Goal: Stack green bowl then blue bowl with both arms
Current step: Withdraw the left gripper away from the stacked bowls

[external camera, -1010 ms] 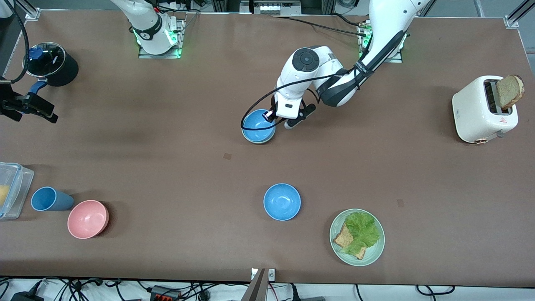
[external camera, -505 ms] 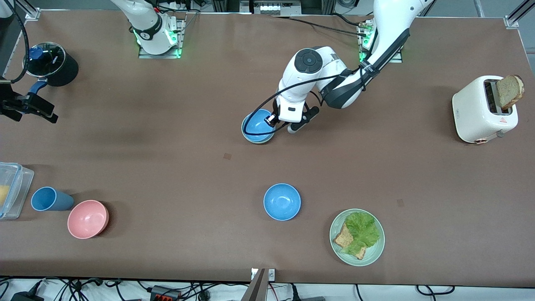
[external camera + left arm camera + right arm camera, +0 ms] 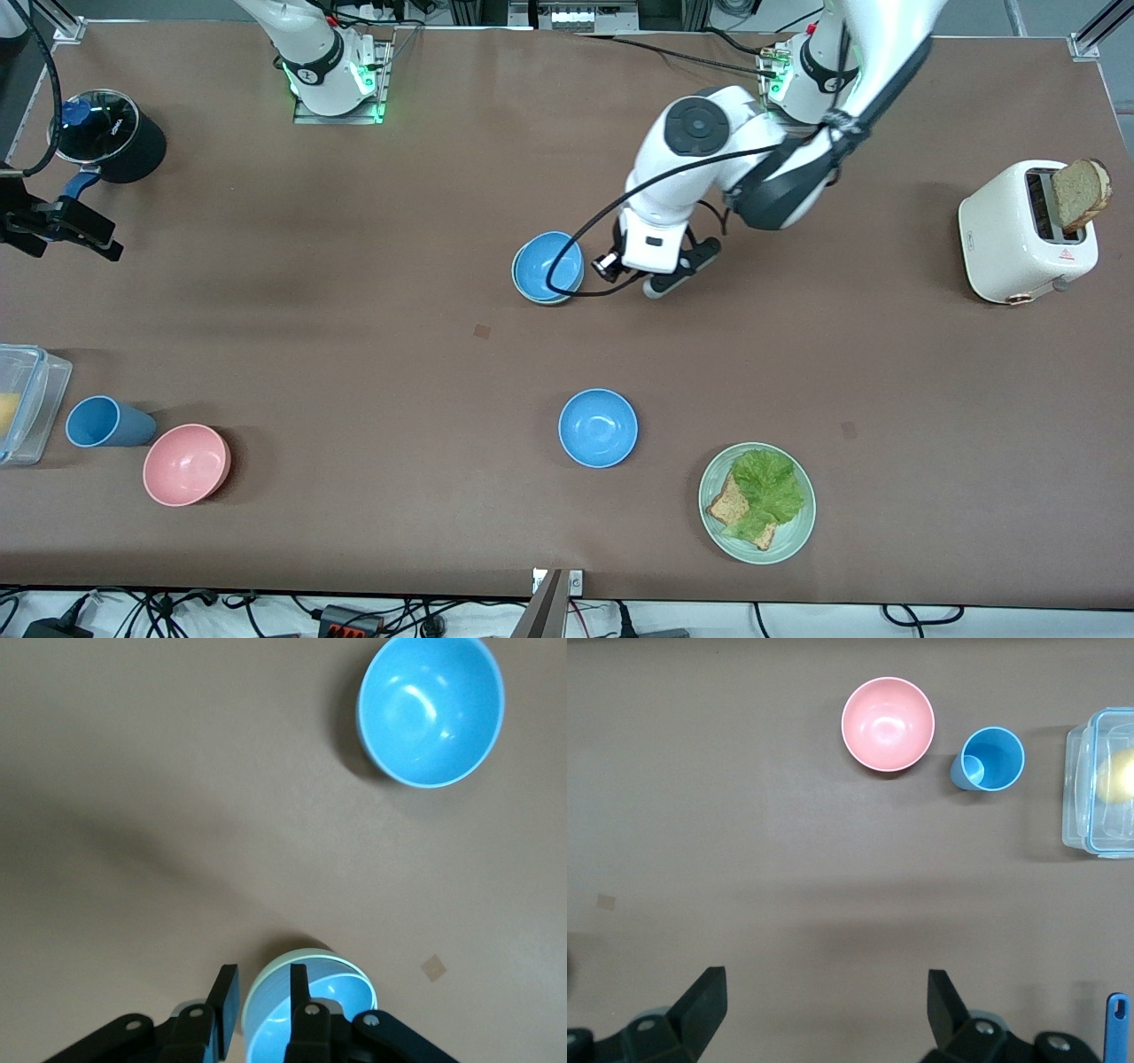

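Observation:
A blue bowl (image 3: 547, 264) sits nested in the green bowl (image 3: 542, 300) near the table's middle; only the green rim shows. My left gripper (image 3: 660, 276) hangs open and empty above the table beside this stack, toward the left arm's end. In the left wrist view the gripper (image 3: 261, 997) is open, with the green rim (image 3: 310, 953) and the nested blue bowl (image 3: 341, 988) below it. A second blue bowl (image 3: 598, 427) stands alone nearer the front camera and also shows in the left wrist view (image 3: 431, 709). My right gripper (image 3: 824, 1010) is wide open and empty, high over bare table.
A pale-green plate (image 3: 797, 532) with lettuce and toast lies near the front edge. A white toaster (image 3: 1019, 235) stands at the left arm's end. A pink bowl (image 3: 186, 464), a blue cup (image 3: 104, 422), a clear container (image 3: 27, 403) and a black pot (image 3: 111, 133) are at the right arm's end.
My left gripper has drawn away from the stacked bowls toward the left arm's end. The blue bowl stays in the green bowl. The right arm has not moved.

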Motion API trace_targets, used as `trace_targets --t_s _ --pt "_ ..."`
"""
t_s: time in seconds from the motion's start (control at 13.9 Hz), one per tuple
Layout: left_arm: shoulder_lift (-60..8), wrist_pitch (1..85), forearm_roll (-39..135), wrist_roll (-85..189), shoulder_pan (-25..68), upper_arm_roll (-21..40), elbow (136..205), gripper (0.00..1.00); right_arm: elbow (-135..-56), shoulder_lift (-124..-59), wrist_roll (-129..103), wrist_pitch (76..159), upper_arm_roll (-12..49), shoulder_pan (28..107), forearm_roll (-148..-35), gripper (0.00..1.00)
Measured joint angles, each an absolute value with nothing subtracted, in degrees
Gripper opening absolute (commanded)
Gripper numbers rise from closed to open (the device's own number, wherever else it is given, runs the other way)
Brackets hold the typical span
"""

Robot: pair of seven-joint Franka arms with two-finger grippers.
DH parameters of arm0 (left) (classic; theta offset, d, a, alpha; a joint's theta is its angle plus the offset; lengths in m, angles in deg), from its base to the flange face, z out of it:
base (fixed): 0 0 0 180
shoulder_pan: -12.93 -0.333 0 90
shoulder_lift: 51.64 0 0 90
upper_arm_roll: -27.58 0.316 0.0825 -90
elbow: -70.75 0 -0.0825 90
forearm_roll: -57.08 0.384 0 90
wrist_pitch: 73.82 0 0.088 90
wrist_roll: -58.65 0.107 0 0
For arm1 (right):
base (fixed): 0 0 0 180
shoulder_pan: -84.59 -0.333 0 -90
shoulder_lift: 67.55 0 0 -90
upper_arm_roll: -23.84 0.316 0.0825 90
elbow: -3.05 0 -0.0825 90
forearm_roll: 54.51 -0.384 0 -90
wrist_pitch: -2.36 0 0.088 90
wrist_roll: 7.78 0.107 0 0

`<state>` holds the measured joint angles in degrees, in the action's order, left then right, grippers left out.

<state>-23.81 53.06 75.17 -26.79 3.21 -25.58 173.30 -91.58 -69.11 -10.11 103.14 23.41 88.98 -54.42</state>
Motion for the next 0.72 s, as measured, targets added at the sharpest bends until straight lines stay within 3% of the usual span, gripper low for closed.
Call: trace_targets --t_s 0.14,0.36,0.58,0.72 --pt "-23.9 52.2 75.2 -22.4 -1.3 -28.6 173.1 0.35 -91.6 -69.1 -10.1 103.1 23.4 89.0 -54.4 1.00" --pt "-25.7 48.1 70.0 -8.3 -3.9 -27.8 171.8 0.37 -91.6 -69.1 -10.1 103.1 23.4 89.0 -54.4 1.00" --pt "-33.1 41.8 55.7 16.4 -5.0 -18.2 171.0 0.40 -91.6 -69.1 -10.1 103.2 23.4 89.0 -54.4 1.00" --pt "-38.0 37.3 51.5 29.9 -5.0 -10.7 171.0 0.48 -91.6 -69.1 -10.1 103.2 23.4 89.0 -54.4 1.00"
